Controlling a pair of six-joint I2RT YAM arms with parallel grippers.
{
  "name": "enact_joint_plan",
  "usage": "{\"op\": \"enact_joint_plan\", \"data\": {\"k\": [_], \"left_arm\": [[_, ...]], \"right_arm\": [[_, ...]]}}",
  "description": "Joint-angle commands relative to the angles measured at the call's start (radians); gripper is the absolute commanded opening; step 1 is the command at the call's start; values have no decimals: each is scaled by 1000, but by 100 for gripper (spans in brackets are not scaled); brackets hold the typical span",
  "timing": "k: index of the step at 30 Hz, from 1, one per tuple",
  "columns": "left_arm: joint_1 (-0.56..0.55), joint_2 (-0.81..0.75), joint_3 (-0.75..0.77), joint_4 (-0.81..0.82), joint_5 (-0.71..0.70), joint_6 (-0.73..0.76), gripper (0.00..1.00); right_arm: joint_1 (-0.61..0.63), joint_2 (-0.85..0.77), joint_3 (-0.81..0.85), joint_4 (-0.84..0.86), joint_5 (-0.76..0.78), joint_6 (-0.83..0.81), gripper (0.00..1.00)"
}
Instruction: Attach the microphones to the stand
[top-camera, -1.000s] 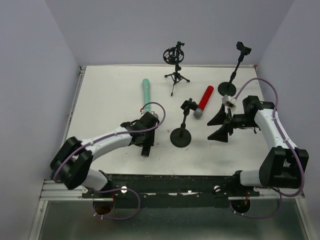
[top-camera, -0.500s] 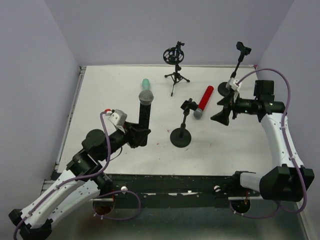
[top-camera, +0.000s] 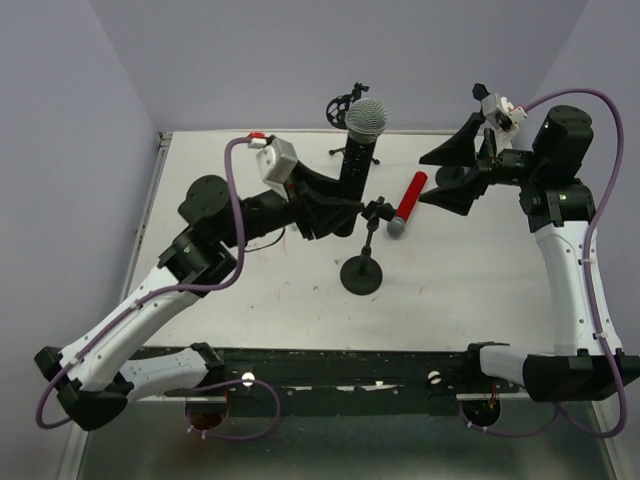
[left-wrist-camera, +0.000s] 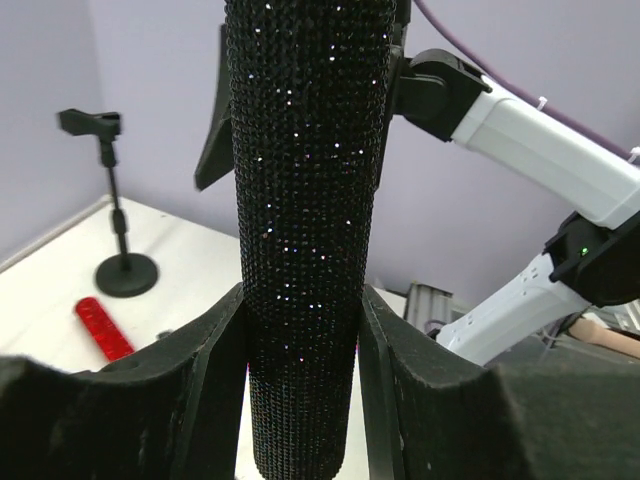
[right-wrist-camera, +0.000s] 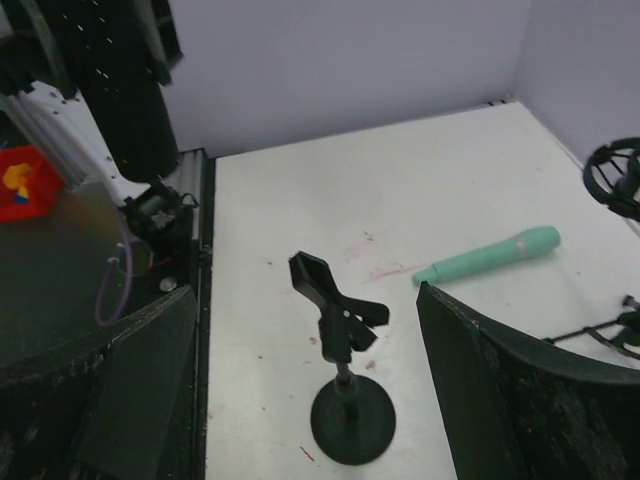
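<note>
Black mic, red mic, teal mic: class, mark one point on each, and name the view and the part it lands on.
Black mic (left-wrist-camera: 305, 200): left wrist view, middle of its body.
Red mic (top-camera: 411, 193): top view, red handle.
Teal mic (right-wrist-camera: 488, 257): right wrist view, mid-handle.

black mic (left-wrist-camera: 305, 230): head cut off at left wrist view's top;
tripod stand (top-camera: 334, 105): mostly hidden behind black mic

Stand (top-camera: 362, 272) mid-surface; mic (top-camera: 408, 203) lies just R of its clip. L hand (left-wrist-camera: 300, 340) holds 2nd mic (top-camera: 357, 160) upright, tripod (top-camera: 343, 104) behind it. 3rd mic (right-wrist-camera: 490, 257) lies on surface near stand.
</note>
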Motion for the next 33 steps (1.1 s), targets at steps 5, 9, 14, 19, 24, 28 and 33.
{"op": "enact_joint_plan", "data": {"k": [5, 9, 14, 19, 24, 28, 33], "left_arm": [[-45, 230, 244, 45, 114, -42, 0], [-45, 198, 241, -47, 111, 24, 0], [-43, 63, 142, -270, 60, 171, 0], [-40, -81, -56, -299, 31, 166, 0], [-40, -195, -234, -241, -1, 136, 0], [-40, -221, -292, -230, -15, 133, 0], [-42, -239, -334, -212, -37, 124, 0]], "right_arm": [[73, -53, -8, 188, -111, 257, 100], [71, -81, -47, 124, -94, 154, 100], [71, -32, -79, -336, 82, -622, 100], [73, 143, 10, -681, 136, -1141, 99], [125, 287, 105, -987, 130, -1473, 100], [157, 349, 120, -987, 136, -1489, 100], [205, 387, 159, -993, 134, -1475, 100]]}}
